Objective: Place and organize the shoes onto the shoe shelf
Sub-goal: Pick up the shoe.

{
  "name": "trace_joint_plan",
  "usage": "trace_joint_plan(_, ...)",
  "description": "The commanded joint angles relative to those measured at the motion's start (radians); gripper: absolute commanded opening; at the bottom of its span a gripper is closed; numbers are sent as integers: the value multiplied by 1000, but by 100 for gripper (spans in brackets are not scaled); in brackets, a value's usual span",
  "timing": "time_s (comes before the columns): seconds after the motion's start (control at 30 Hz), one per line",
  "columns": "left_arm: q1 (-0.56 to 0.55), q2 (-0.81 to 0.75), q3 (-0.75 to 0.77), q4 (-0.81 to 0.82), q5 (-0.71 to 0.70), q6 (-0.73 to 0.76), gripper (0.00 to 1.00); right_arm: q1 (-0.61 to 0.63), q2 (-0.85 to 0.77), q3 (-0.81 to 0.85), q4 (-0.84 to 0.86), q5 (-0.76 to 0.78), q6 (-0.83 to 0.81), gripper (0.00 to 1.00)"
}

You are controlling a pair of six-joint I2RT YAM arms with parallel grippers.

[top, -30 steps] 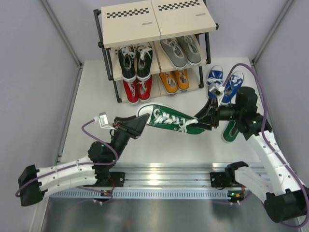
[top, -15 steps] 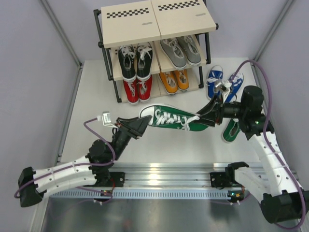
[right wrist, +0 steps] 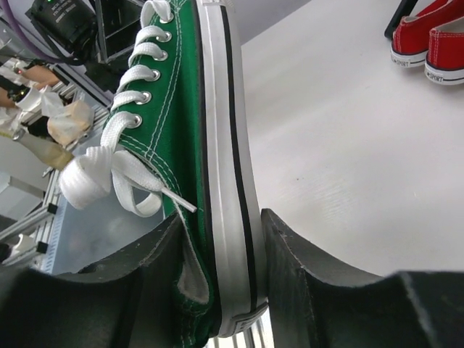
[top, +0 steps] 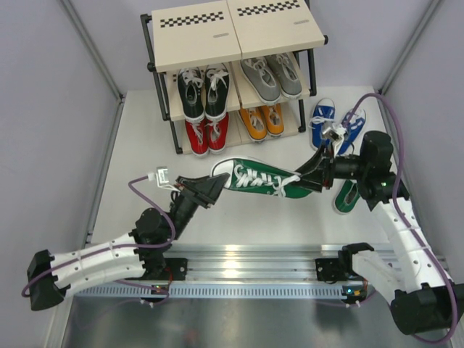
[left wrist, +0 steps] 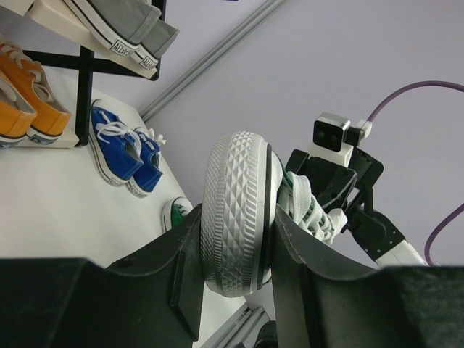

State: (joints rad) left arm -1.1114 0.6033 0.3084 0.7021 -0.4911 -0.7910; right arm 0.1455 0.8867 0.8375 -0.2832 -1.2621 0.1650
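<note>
- The shoe shelf [top: 203, 36] is standing at the far side of the tabletop [top: 138, 145].
- The green shoe [top: 254, 176] is lying sideways in the air, just in front of the shoe shelf.
- The left gripper [top: 212, 188] is clamping its toe.
- The right gripper [top: 310, 179] is clamping its heel end.

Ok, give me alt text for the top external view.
One green shoe is held at both ends, left fingers on its toe, right fingers on its heel. Behind, the shoe shelf holds the black, grey, red and orange pairs; the blue pair and another green shoe lie at right.
</note>
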Motion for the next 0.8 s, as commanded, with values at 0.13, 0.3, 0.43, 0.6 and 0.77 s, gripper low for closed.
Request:
trace_joint_plan(0.13,50,-59,-44,126,-47,-22,0,-7,-28,67,-161,-60,-304,94)
trace_joint_plan(0.3,85,-121,-54,74,-17,-31,0,-9,-43,46,-183,-22,-315,99)
trace_joint_plan(0.43,96,-138,-58,66,0,-42,0,-7,-37,-15,-63,-100,-179,99)
trace_joint_plan(0.6,105,-126,-58,105,23,-62,0,-6,-17,-63,35,-120,-64,99)
trace_joint_plan(0.77,107,-90,-45,146,43,-71,0,37,4,-75,75,-88,-18,99)
